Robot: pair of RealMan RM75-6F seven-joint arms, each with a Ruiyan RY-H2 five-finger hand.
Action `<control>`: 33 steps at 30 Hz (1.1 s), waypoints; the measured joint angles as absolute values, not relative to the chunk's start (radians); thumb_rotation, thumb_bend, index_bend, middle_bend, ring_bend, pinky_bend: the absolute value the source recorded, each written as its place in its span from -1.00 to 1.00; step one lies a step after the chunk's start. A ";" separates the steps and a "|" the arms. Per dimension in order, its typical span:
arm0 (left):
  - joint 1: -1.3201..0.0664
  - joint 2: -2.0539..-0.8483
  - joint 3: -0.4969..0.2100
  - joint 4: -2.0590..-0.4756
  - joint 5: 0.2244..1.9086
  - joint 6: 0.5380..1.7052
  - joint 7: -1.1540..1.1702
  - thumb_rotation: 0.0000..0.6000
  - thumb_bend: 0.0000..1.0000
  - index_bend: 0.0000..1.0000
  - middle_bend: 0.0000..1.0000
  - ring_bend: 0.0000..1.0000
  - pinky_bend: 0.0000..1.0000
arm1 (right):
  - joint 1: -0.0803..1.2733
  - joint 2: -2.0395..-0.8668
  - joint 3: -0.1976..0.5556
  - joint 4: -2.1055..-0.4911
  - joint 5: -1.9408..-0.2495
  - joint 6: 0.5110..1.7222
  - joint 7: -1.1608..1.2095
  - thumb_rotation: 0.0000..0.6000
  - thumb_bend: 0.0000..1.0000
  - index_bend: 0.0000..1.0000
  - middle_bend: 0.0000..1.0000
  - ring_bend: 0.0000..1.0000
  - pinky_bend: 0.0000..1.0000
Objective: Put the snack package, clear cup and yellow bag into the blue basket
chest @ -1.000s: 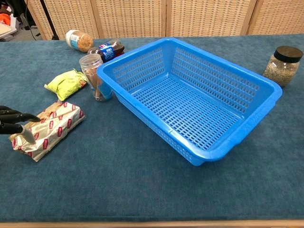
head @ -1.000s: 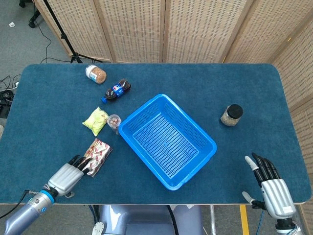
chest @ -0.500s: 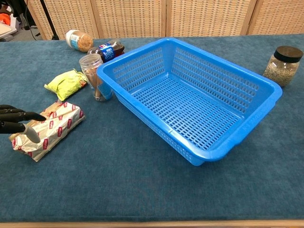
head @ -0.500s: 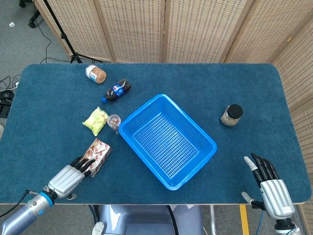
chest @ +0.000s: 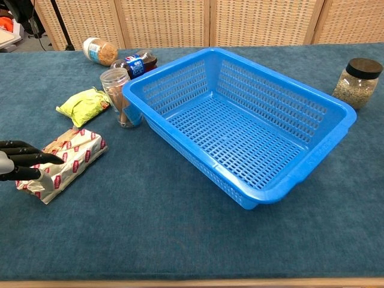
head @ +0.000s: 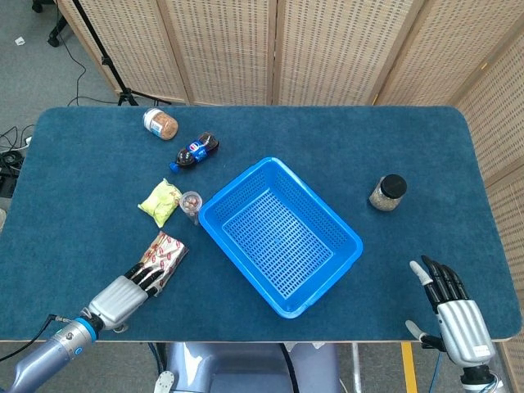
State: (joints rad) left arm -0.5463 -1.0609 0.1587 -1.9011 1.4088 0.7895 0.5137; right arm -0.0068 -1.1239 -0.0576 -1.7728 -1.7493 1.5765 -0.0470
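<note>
The snack package [head: 164, 258] [chest: 65, 161], red and silver, lies flat at the near left of the table. My left hand [head: 129, 291] [chest: 21, 165] reaches over its near end with fingers spread, the fingertips [chest: 51, 159] on the wrapper; the package is not lifted. Further back lie the yellow bag [head: 160, 201] [chest: 84, 104] and the upright clear cup [head: 191, 205] [chest: 117, 96], the cup close against the left corner of the blue basket [head: 278, 237] [chest: 240, 132]. The basket is empty. My right hand [head: 449, 304] hovers open at the near right edge, seen only in the head view.
A cola bottle [head: 195, 151] [chest: 135, 63] lies behind the cup, with a white-lidded jar [head: 160, 124] [chest: 99, 51] beyond it. A black-lidded jar [head: 387, 192] [chest: 356, 75] stands right of the basket. Folding screens close off the far side.
My left hand has shifted a little to the right along the near end of the snack package. The package and the right hand have not moved.
</note>
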 measured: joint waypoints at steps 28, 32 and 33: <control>-0.512 -0.979 0.152 -1.840 1.331 0.912 0.566 1.00 -0.84 -0.56 -1.00 -1.00 -0.95 | -0.007 -1.128 -0.060 -1.776 -1.750 1.569 -0.059 1.00 -0.59 -1.00 -1.00 -1.00 -0.87; -0.476 -0.994 0.119 -1.857 1.306 1.005 0.529 1.00 -0.89 -0.56 -1.00 -1.00 -0.95 | -0.005 -1.130 -0.061 -1.776 -1.752 1.565 -0.060 1.00 -0.58 -1.00 -1.00 -1.00 -0.87; -0.468 -0.999 0.109 -1.862 1.295 1.027 0.525 1.00 -0.90 -0.56 -1.00 -1.00 -0.95 | -0.005 -1.130 -0.061 -1.776 -1.752 1.565 -0.059 1.00 -0.58 -1.00 -1.00 -1.00 -0.87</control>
State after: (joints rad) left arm -0.4680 -0.9993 0.1094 -1.8621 1.2952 1.0270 0.5250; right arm -0.0045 -1.1299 -0.0606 -1.7758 -1.7521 1.5650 -0.0594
